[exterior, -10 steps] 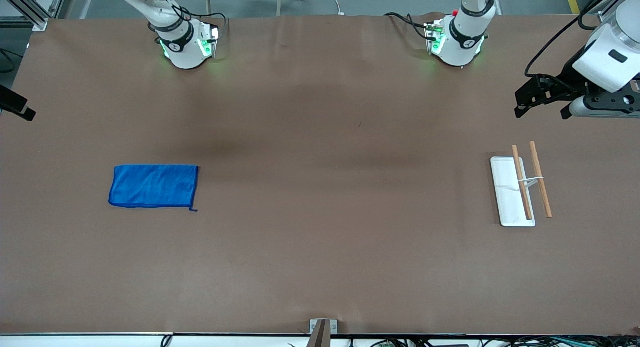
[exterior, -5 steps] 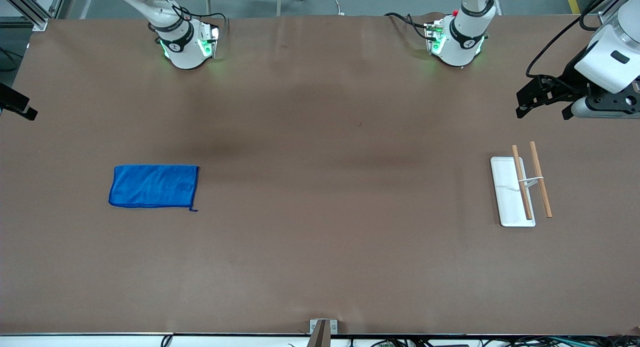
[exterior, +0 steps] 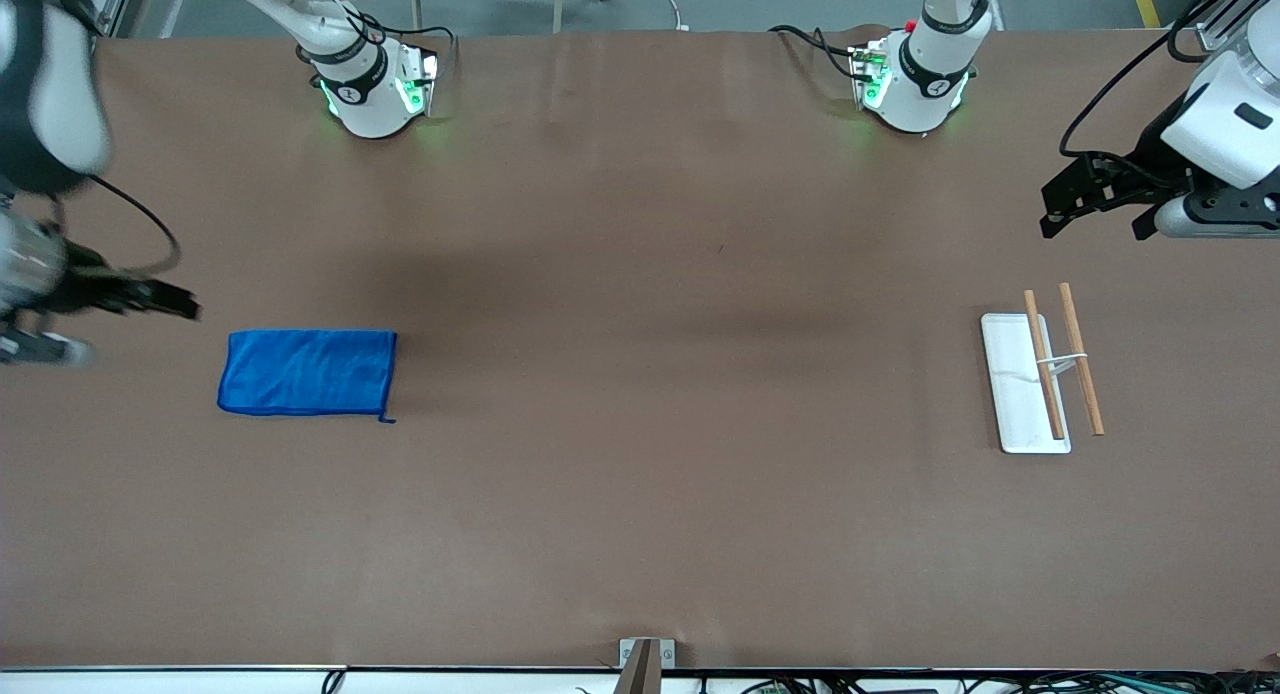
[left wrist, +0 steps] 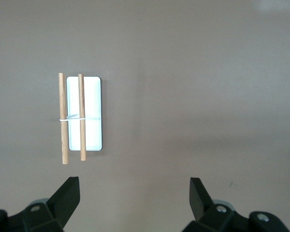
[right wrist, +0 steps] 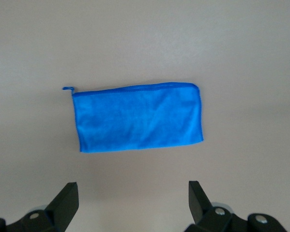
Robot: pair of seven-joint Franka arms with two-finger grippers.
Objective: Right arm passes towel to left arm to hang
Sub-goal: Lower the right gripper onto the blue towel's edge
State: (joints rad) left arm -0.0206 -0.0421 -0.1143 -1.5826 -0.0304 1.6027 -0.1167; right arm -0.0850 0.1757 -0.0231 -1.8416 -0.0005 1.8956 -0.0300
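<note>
Right now the blue towel (exterior: 308, 372) lies flat toward the right arm's end of the table. Beside it, the right gripper (exterior: 120, 319) hangs open-jawed; descending to pinch an edge seems next. Over the table near the rod tray (exterior: 1012, 384), the left gripper (exterior: 1095, 219) waits, open.

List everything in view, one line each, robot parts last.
towel: 1, bright blue, flat on the table toward the right arm's end
tray: 1, white, on the table toward the left arm's end
wooden rods: 2, light brown, side by side at the tray, one above it, one just off its edge
table: 1, brown
right gripper: 1, black, open, in the air beside the towel
left gripper: 1, black, open, at the left arm's end of the table
</note>
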